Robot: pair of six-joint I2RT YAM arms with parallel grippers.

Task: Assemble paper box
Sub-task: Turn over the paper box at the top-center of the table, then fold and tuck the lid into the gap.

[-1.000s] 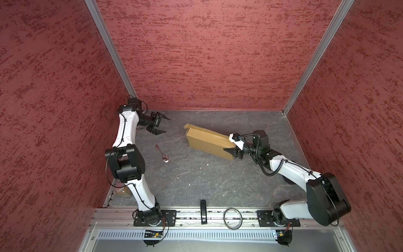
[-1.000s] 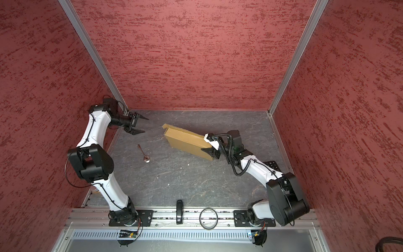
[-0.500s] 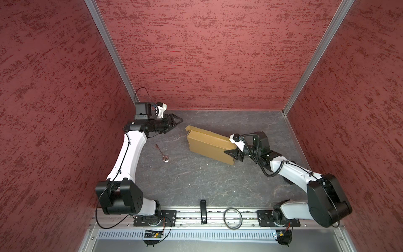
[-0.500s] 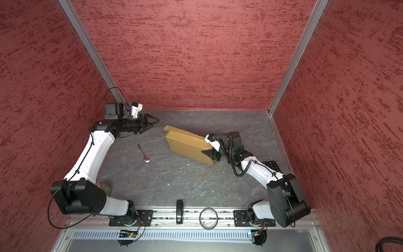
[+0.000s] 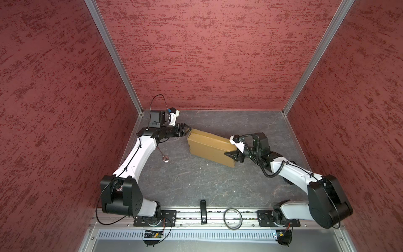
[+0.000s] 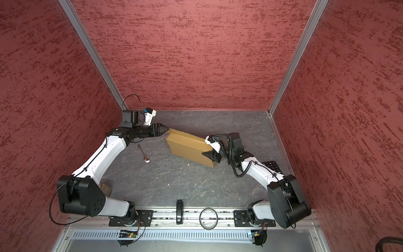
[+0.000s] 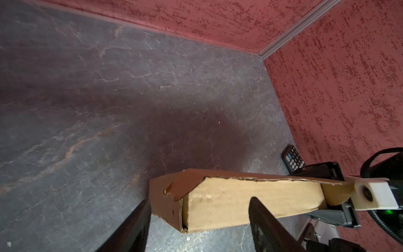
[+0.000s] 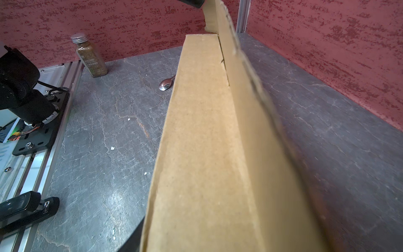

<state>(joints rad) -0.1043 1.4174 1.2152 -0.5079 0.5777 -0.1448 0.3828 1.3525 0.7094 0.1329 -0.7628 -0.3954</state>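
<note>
Arms reach in from the near corners of the worktop (image 5: pixel 196 185) and meet at the two ends of the paper box (image 5: pixel 210 148). The box stands on a long side toward the far half of the worktop, skewed so that its left end points at the far left corner and its right end lies nearer the middle.

The left arm's elbow is folded low by the near left corner. Its white forearm runs up along the left edge, and the wrist bends right so the left gripper (image 5: pixel 187 129) lies level, aimed at the box's far left corner. In the left wrist view its jaws stand apart with that corner of the box (image 7: pixel 250 203) between them, and neither finger is pressed on the card.

The right arm's elbow sits out by the right edge, with the forearm stretched toward the middle. The right gripper (image 5: pixel 231 150) points left over the box's right end. One finger (image 5: pixel 229 154) lies on the near face and the other is hidden behind, so it appears clamped on the end wall.

A spoon (image 5: pixel 165 158) lies to the right of the left forearm.
</note>
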